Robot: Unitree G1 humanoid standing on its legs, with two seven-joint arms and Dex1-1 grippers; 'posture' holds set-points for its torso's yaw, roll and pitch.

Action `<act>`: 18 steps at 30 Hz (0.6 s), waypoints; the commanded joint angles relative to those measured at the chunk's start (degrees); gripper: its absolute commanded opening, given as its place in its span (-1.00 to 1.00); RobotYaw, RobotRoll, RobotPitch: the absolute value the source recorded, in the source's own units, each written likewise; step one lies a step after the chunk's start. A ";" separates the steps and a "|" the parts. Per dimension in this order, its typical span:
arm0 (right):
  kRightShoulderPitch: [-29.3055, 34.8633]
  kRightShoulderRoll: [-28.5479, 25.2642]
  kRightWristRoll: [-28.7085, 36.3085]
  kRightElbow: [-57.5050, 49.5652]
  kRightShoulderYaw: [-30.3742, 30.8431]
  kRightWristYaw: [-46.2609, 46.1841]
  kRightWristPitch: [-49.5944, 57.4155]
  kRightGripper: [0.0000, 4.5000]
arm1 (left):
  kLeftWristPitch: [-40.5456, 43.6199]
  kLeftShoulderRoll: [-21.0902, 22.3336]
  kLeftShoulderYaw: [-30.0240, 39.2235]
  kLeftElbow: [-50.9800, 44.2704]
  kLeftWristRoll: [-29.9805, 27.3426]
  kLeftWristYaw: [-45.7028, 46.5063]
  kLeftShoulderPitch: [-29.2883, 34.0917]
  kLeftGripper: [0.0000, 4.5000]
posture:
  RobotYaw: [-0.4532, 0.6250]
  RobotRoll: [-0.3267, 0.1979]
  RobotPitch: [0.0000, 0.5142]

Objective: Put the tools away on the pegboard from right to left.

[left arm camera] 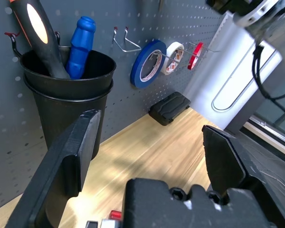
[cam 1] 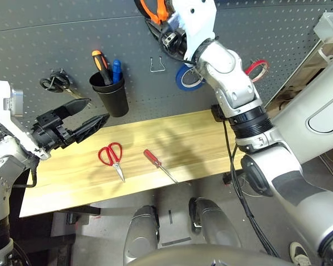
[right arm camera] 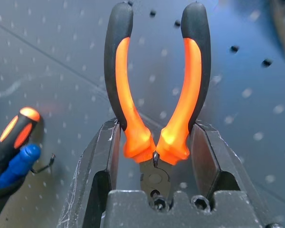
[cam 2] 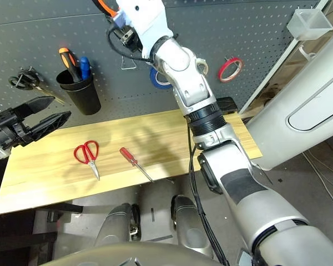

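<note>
workshop or tool-bench setup: dark grey pegboard [cam 1: 55,39] wall with metal hooks [cam 1: 157,65], a black cup holder [cam 1: 111,94] with screwdrivers in it, tape rolls [left arm camera: 149,63] hung on a peg. pale wood counter [cam 1: 177,138] below with red-handled scissors [cam 1: 112,157] and a red-handled screwdriver [cam 1: 158,164] lying on it.
</note>
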 commanded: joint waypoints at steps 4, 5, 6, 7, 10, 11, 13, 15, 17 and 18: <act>0.07 2.16 -2.66 7.28 0.98 -1.64 -11.72 0.03 | 0.96 0.65 -0.62 -0.94 -0.43 -0.69 0.27 1.00 | -0.08 0.25 -0.61; 0.26 2.51 -2.94 8.09 1.22 -1.52 -12.77 0.03 | 1.00 0.71 -0.53 -0.95 -0.40 -0.77 0.35 1.00 | -0.07 0.25 -0.61; 0.32 2.93 -2.96 8.78 1.19 -1.52 -13.62 0.03 | 1.03 0.73 -0.42 -0.98 -0.41 -0.83 0.39 1.00 | -0.07 0.25 -0.61; 0.28 3.31 -3.05 9.49 1.21 -1.56 -14.33 0.03 | 1.07 0.73 -0.35 -1.02 -0.41 -0.85 0.40 1.00 | -0.07 0.25 -0.61; -0.12 4.02 -3.05 11.44 0.98 -1.75 -15.71 0.03 | 0.90 0.63 -0.30 -1.22 -0.18 -0.85 0.57 1.00 | -0.06 0.25 -0.61; -0.27 4.17 -3.06 12.08 0.89 -1.83 -16.12 0.03 | 0.78 0.54 -0.21 -1.25 -0.08 -0.77 0.66 1.00 | -0.05 0.25 -0.60; -0.56 4.39 -3.16 13.13 0.72 -1.98 -16.81 0.03 | 0.64 0.47 -0.02 -1.29 0.00 -0.78 0.91 1.00 | -0.05 0.25 -0.61; -0.86 4.57 -3.25 14.34 0.53 -2.20 -17.51 0.03 | 0.63 0.41 0.12 -1.44 -0.05 -0.80 1.20 1.00 | -0.04 0.25 -0.61; -1.13 4.95 -2.68 15.71 -0.16 -2.56 -17.63 0.03 | 0.61 0.37 0.16 -1.62 -0.11 -0.76 1.39 1.00 | -0.03 0.25 -0.61; -1.30 5.01 -2.63 16.34 -0.33 -2.68 -17.80 0.03 | 0.54 0.37 0.18 -1.64 -0.10 -0.73 1.40 1.00 | -0.03 0.25 -0.61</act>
